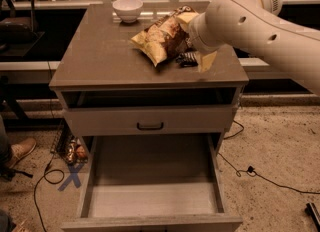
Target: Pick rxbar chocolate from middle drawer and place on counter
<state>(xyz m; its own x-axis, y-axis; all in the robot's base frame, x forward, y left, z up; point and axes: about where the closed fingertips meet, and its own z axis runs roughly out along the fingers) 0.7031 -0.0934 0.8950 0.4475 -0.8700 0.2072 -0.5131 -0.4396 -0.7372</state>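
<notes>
My gripper (192, 51) is at the end of the big white arm, low over the right part of the counter (100, 61), mostly hidden behind the wrist. A small dark shape (187, 59) lies on the counter just under it, next to the chip bag. It may be the rxbar chocolate or part of the gripper; I cannot tell which. The middle drawer (150, 201) is pulled out at the bottom, and its pale floor is bare.
A yellow-brown chip bag (160, 38) lies mid-counter and a white bowl (128, 9) stands at the back. A closed drawer front with a black handle (150, 125) sits above the open drawer. Cables (260, 176) and a shoe (20, 151) are on the floor.
</notes>
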